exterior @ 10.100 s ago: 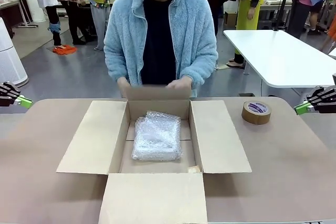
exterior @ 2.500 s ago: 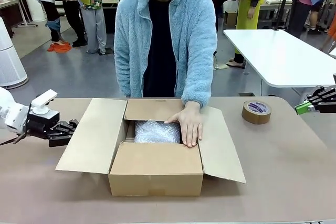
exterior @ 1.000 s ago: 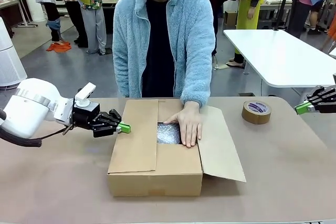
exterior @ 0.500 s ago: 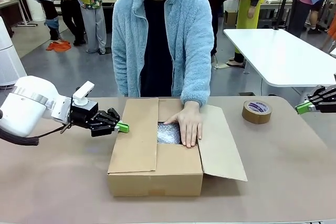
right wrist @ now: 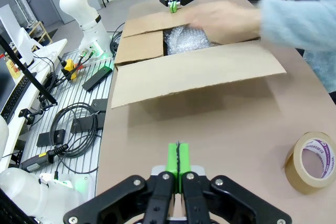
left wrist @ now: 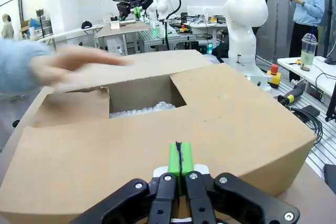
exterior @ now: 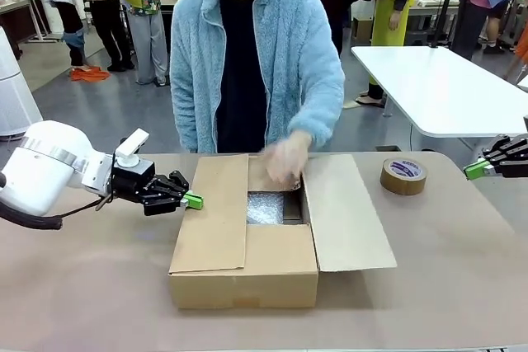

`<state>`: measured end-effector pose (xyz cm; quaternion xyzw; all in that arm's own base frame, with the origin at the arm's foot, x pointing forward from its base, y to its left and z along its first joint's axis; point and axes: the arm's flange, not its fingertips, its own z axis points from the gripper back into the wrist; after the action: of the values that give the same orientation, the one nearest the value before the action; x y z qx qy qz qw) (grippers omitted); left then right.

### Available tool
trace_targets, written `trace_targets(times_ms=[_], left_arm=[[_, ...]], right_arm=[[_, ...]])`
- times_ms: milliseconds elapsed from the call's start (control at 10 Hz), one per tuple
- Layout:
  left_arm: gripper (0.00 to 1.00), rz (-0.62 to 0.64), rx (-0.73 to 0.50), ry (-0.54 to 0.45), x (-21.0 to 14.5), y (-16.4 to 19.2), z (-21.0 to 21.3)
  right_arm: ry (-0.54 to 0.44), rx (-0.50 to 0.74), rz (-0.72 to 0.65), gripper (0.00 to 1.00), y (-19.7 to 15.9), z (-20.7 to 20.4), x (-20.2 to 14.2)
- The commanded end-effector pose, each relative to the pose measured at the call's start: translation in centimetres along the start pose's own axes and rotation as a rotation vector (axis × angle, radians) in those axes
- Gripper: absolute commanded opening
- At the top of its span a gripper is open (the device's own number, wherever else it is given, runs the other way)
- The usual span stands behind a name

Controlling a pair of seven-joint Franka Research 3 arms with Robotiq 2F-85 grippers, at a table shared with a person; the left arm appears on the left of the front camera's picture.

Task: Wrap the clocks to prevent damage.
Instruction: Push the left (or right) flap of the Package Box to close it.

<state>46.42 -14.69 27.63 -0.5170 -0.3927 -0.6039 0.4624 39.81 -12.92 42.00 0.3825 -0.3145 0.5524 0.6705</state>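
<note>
On your table (exterior: 445,286), flaps half hide the clocks (exterior: 266,208) inside the cardboard box (exterior: 243,278). The person's hand (exterior: 285,158) is a blur. Left gripper (exterior: 196,201) and right gripper (exterior: 468,172) are clenched, empty.

Folded flaps of the cardboard box (exterior: 239,261) hide most of the bubble-wrapped clocks (exterior: 266,208), with one patch of wrap visible in the gap. The person's hand (exterior: 285,158) above it is a motion blur. The picture's edge cuts off the right gripper (exterior: 472,170). The print on the tape roll (exterior: 403,176) is too small to read.
</note>
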Motion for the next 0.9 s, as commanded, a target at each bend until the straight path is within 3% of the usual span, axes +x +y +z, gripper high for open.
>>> trace_targets(times_ms=[0,600,800], left_arm=[[0.00,0.005,0.008,-0.007,-0.3,0.2,-0.3],[0.00,0.005,0.008,-0.007,-0.3,0.2,-0.3],[0.00,0.005,0.008,-0.007,-0.3,0.2,-0.3]], right_arm=[[-0.013,0.004,0.001,0.01,0.1,0.0,0.0],[0.000,0.000,0.000,0.01,0.0,0.0,0.0],[0.144,-0.072,0.024,0.01,-1.1,-2.5,3.0]])
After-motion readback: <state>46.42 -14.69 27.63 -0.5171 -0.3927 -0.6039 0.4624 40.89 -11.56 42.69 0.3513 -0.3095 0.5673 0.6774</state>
